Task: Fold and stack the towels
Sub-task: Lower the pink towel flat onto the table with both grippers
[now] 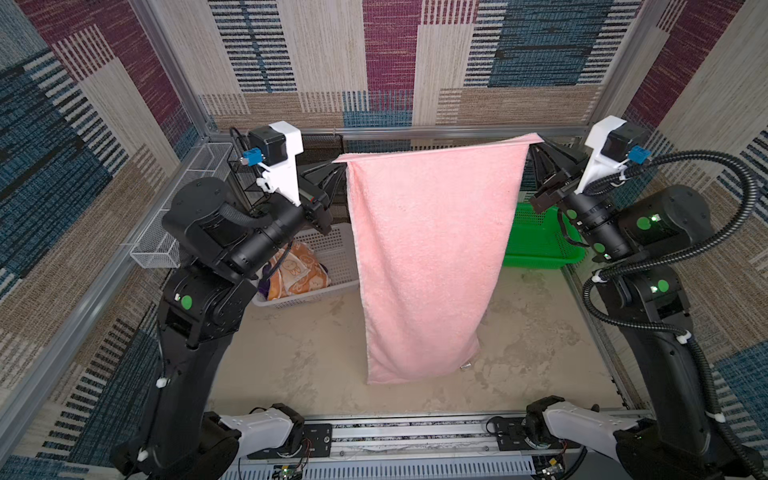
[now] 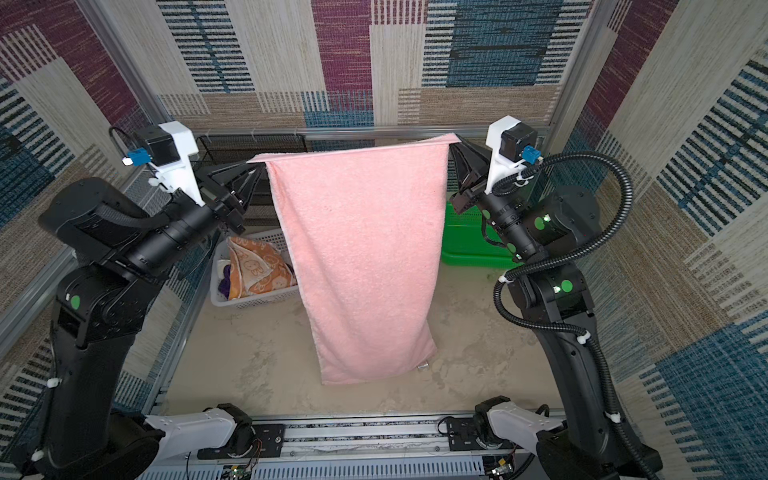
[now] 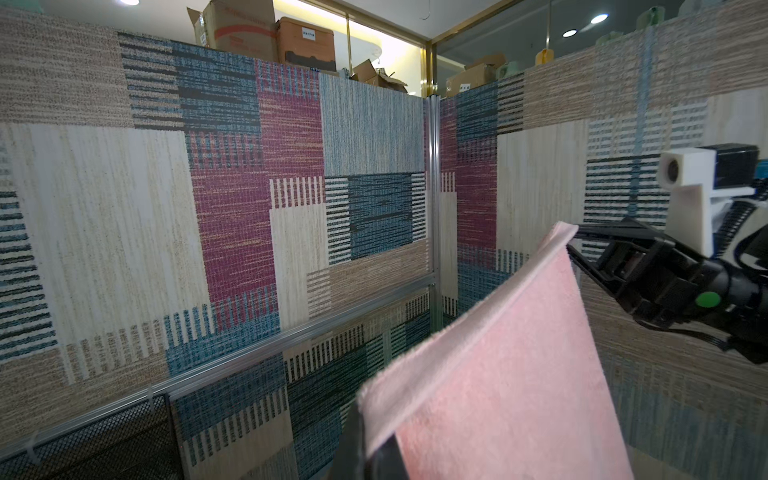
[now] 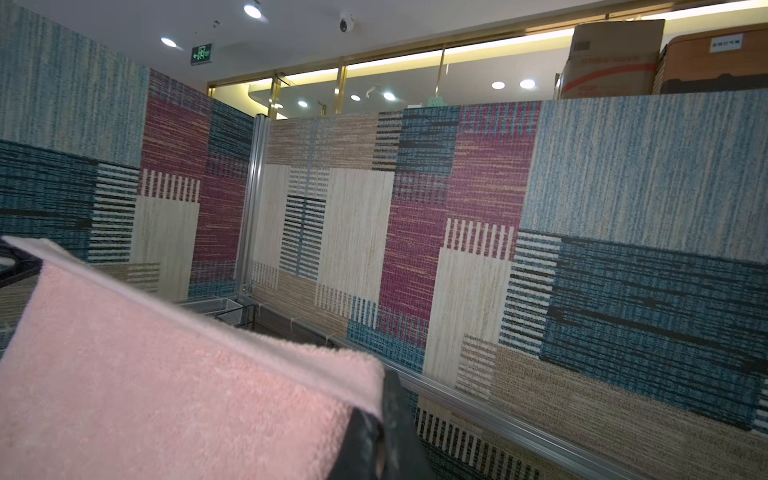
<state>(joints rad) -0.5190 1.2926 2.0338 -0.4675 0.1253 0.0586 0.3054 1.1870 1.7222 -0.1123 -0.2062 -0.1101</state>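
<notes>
The plain pink towel [image 1: 428,257] [image 2: 365,257] hangs full length in mid-air, stretched by its two upper corners, its lower edge near the tabletop. My left gripper [image 1: 343,163] [image 2: 259,163] is shut on the left upper corner, and my right gripper [image 1: 534,143] [image 2: 453,143] is shut on the right upper corner, slightly higher. In each wrist view the pink towel [image 3: 498,374] [image 4: 145,374] is pinched between dark fingers [image 3: 353,449] [image 4: 395,415]. An orange towel with cartoon figures [image 1: 297,272] [image 2: 255,266] and a deep purple one [image 2: 225,276] lie in the white basket.
The white perforated basket [image 1: 332,253] stands at the back left behind the hanging towel. A green basket [image 1: 536,241] [image 2: 465,245] sits at the back right. A white wire basket [image 1: 166,232] and a black mesh rack [image 2: 249,149] line the left and back walls.
</notes>
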